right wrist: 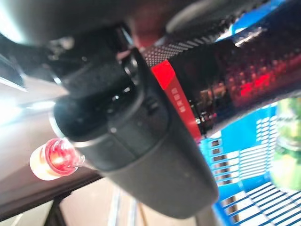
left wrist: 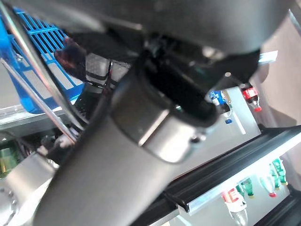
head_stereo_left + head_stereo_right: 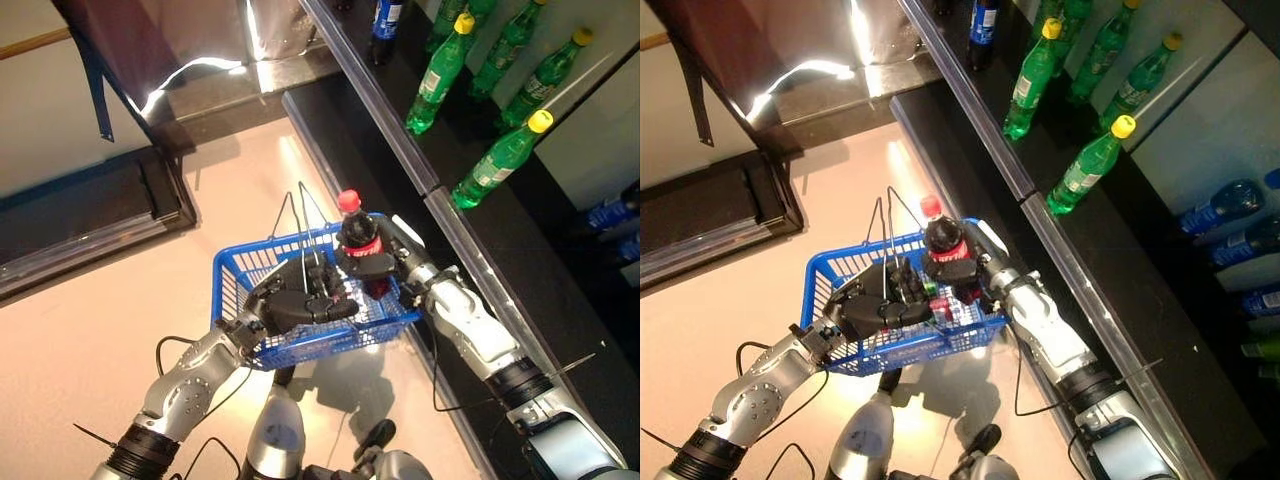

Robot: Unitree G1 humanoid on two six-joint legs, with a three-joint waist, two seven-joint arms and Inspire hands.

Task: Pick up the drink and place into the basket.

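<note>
A: The right robot hand (image 3: 392, 262) is clamped round a cola bottle (image 3: 360, 248), red cap up, at the far right corner of the blue basket (image 3: 235, 275). The bottle's lower part sits inside the rim; whether it touches the floor of the basket I cannot tell.

B: And the other robot hand?

A: The left robot hand (image 3: 298, 303) is curled round the wire handles (image 3: 302, 225) at the middle of the basket, carrying it off the floor.

B: What could go wrong?

A: In my judgement, a release while the bottle stands tall near the rim could tip it over the right wall. A green bottle (image 3: 930, 289) already lies in the basket; landing on it would leave the cola unsteady. The hanging basket may also swing.
</note>
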